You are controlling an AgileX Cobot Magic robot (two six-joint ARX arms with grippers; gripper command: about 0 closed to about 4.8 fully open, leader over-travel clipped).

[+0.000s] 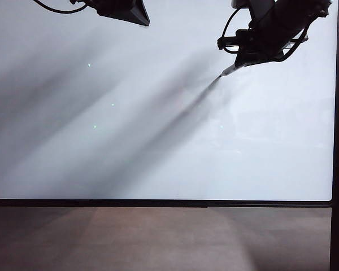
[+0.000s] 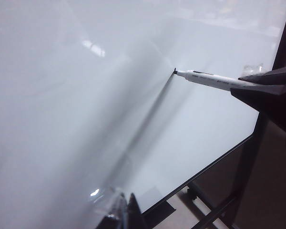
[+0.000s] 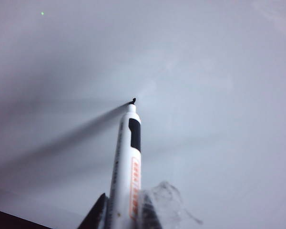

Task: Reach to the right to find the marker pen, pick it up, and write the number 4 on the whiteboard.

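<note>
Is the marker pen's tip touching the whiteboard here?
Touching. In the left wrist view the marker pen, held by the right tool, has its black tip meeting its own shadow on the whiteboard, with no gap between them.

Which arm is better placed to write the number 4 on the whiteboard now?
The right. The right gripper is shut on the marker pen, whose tip meets the whiteboard. The left gripper hangs at the board's top, away from the pen.

Brown wooden surface (image 1: 158, 240) lies below in dim light — long diagonal shadows; small glare spots above.
</note>
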